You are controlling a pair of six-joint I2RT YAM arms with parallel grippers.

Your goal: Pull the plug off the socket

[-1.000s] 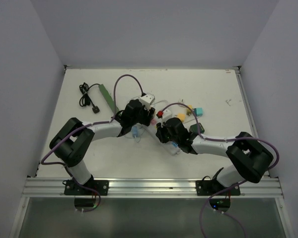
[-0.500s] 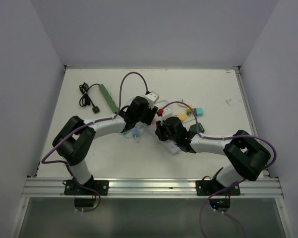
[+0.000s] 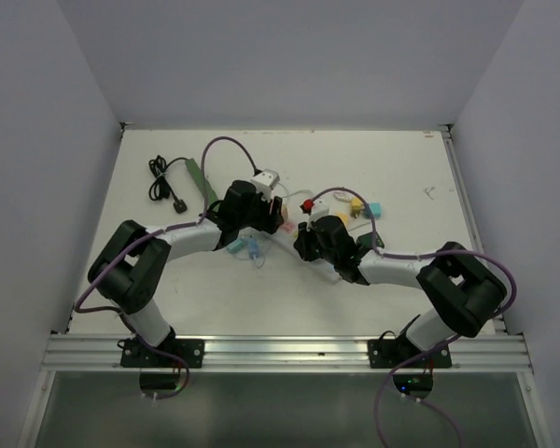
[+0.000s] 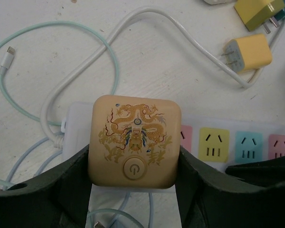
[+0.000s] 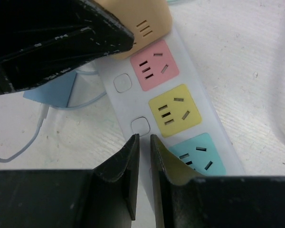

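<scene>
A square tan plug [image 4: 134, 141] with a gold dragon print and a power button sits over the end of a white power strip [image 4: 228, 126] that has pink, yellow and teal sockets. My left gripper [image 4: 134, 157] is shut on the plug's two sides. I cannot tell whether its pins are still in the socket. In the right wrist view, my right gripper [image 5: 144, 138] is shut with only a thin slit. Its tips rest on the strip [image 5: 126, 102] beside the yellow socket [image 5: 175, 111]. The plug [image 5: 147, 16] shows at the top. From above, the grippers [image 3: 259, 218] [image 3: 306, 245] are close together.
A yellow charger [image 4: 249, 53], a second yellow plug [image 4: 259, 12], a white cord [image 4: 147, 14] and a pale teal cable [image 4: 61, 28] lie just beyond the strip. In the top view, a green strip [image 3: 202, 182] and black cord [image 3: 168, 187] lie at the back left.
My left gripper has moved to the left with the tan plug in it. The red plug and the cords near it have shifted slightly. My right gripper has stayed on the strip.
</scene>
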